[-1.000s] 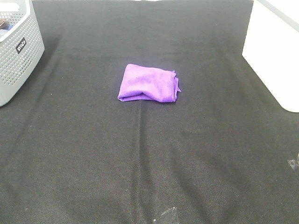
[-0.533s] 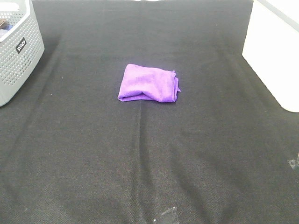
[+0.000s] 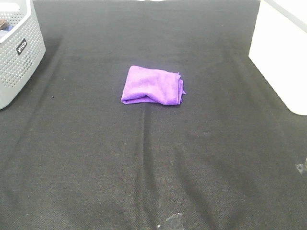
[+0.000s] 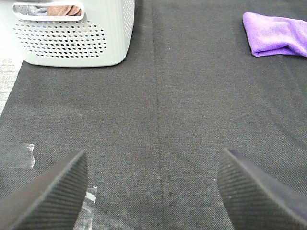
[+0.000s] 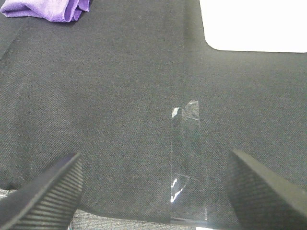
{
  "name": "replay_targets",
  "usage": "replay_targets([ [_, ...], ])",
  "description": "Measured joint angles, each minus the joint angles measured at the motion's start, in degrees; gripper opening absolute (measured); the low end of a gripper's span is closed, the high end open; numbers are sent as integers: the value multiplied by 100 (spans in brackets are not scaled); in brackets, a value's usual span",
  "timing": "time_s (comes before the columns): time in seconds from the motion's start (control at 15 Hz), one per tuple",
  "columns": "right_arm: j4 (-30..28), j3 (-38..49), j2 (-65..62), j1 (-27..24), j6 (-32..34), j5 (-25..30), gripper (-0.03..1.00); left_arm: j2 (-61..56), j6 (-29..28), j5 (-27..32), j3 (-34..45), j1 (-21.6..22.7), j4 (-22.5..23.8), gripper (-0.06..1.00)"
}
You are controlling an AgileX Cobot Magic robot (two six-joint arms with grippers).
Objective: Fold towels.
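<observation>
The purple towel (image 3: 152, 86) lies folded into a small rectangle on the black cloth, a little beyond the middle of the table. It shows too in the left wrist view (image 4: 277, 34) and at the edge of the right wrist view (image 5: 48, 8). No white tag shows. Neither gripper appears in the exterior high view. My left gripper (image 4: 152, 191) is open and empty over bare cloth, well short of the towel. My right gripper (image 5: 153, 189) is open and empty near the table's front edge.
A grey perforated basket (image 3: 19, 50) with cloths inside stands at the far left, also in the left wrist view (image 4: 72, 33). A white box (image 3: 280, 52) stands at the far right. Clear tape strips (image 5: 184, 163) stick to the black cloth (image 3: 144, 158) near the front edge.
</observation>
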Motion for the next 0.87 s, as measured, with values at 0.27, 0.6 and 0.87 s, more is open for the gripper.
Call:
replay_targets([
  [0.27, 17, 0, 0, 0, 0, 0, 79, 0, 0, 0, 0, 0, 0, 71],
  [0.6, 17, 0, 0, 0, 0, 0, 79, 0, 0, 0, 0, 0, 0, 71],
  [0.87, 23, 0, 0, 0, 0, 0, 79, 0, 0, 0, 0, 0, 0, 71],
])
